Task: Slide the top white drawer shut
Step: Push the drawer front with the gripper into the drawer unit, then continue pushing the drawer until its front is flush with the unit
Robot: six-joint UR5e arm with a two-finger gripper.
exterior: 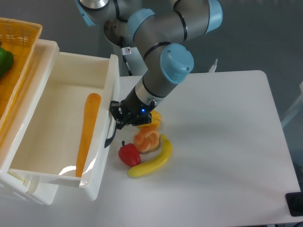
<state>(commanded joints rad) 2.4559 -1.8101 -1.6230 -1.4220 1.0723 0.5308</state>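
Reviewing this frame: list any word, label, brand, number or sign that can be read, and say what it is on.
No readable text anywhere in this view.
Small round sticker with a red ring on the arm's base: a sign, too small to make out.
Top white drawer, carrot, banana and table: no lettering or labels seen.
Tool: only a small blue light nearby, no markings legible.

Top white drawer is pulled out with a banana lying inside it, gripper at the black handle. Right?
Not quite. The camera view shows a carrot lying in the top white drawer, not a banana; the banana is on the table. The drawer is pulled out, and the gripper is at the black handle.
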